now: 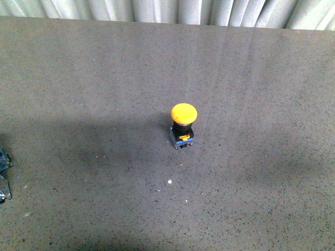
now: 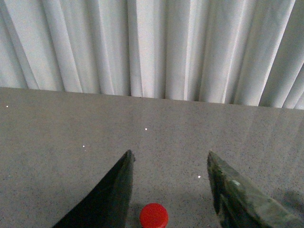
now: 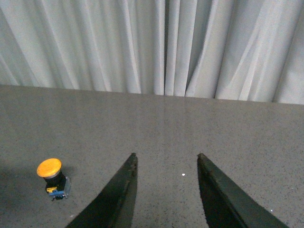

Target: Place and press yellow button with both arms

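The yellow button (image 1: pixel 183 126) stands upright in the middle of the grey table, round yellow-orange cap on a black collar over a grey base with blue and yellow marks. It also shows in the right wrist view (image 3: pixel 52 178), off to one side of my right gripper (image 3: pixel 166 156), which is open and empty. My left gripper (image 2: pixel 170 153) is open and empty, with a round red cap (image 2: pixel 153 216) on the table between its fingers. Neither arm shows in the front view.
The grey speckled table (image 1: pixel 104 78) runs back to a white pleated curtain (image 1: pixel 172 10). A dark object with blue marks (image 1: pixel 3 175) lies at the left edge of the front view.
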Robot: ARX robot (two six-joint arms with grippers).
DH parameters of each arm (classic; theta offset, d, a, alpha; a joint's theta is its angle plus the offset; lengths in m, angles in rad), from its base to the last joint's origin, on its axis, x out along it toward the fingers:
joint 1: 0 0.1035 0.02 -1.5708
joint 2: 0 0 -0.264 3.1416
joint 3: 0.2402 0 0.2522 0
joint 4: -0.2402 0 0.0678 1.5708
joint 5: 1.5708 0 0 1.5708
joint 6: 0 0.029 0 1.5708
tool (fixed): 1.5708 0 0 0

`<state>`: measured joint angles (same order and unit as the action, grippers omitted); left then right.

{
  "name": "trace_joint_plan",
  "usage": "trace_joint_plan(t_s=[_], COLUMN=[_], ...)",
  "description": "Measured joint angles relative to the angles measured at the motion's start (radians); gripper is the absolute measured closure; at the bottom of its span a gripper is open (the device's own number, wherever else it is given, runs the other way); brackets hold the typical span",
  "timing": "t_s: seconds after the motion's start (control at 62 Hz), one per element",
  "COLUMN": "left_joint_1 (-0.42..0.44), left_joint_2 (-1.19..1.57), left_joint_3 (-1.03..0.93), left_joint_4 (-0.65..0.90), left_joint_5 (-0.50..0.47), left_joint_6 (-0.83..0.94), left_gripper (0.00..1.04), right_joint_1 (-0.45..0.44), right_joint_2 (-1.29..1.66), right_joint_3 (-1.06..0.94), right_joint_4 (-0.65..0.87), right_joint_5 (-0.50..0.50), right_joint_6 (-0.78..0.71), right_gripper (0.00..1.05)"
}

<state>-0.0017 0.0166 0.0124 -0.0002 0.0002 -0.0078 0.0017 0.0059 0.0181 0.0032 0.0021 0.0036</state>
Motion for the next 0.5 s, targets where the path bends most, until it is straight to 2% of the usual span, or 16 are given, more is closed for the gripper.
trace_joint_plan(t_s=[0.145,0.177,0.21,0.5], left_joint_1=[0.000,0.000,0.000,0.000], left_joint_2=[0.000,0.000,0.000,0.000], left_joint_3=[0.000,0.000,0.000,0.000], left_joint_4=[0.000,0.000,0.000,0.000], left_joint_5=[0.000,0.000,0.000,0.000], left_joint_6=[0.000,0.000,0.002,0.003], left_gripper=[0.16,0.09,0.09,0.09], right_joint_1=[0.000,0.000,0.000,0.000], right_joint_2=[0.000,0.000,0.000,0.000], right_joint_3=[0.000,0.000,0.000,0.000], right_joint_4=[0.000,0.000,0.000,0.000], right_joint_5=[0.000,0.000,0.000,0.000], right_joint_6=[0.000,0.000,0.000,0.000], right_gripper=[0.23,0.16,0.08,0.09])
